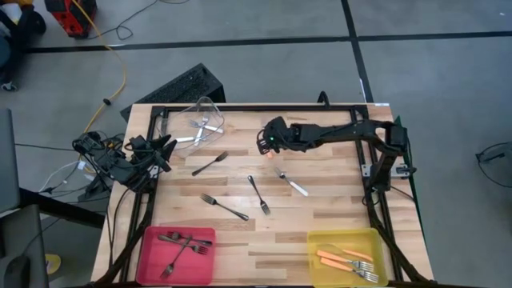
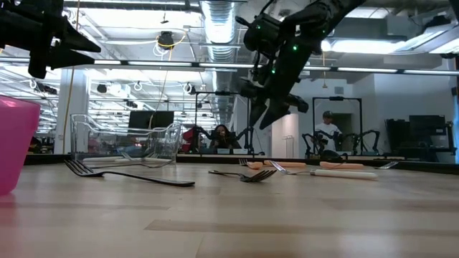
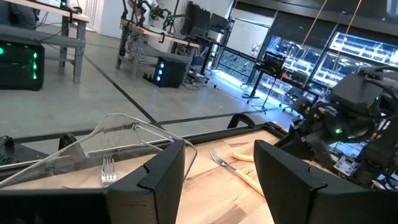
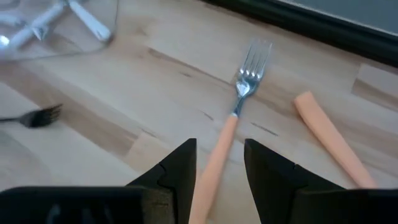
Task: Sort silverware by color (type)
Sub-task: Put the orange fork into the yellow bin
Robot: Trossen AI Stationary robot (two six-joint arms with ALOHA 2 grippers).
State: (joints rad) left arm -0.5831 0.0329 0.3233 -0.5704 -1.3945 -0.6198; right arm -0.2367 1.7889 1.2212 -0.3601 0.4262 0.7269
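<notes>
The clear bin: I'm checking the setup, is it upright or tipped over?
Upright. The high view shows the clear bin standing upright with white-handled forks lying inside it; the low view shows its walls rising from the table.

**Right arm out over the table, left parked**

Right arm stretched across from its base, elbow raised, right gripper (image 1: 265, 142) tilted downward above the tabletop, fingers (image 4: 177, 171) parted. Left gripper (image 1: 164, 149) at table's left edge, fingers (image 3: 163, 174) part open.

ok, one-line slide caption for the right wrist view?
Right gripper open and empty above an orange fork on the table, a second orange handle beside it.
</notes>
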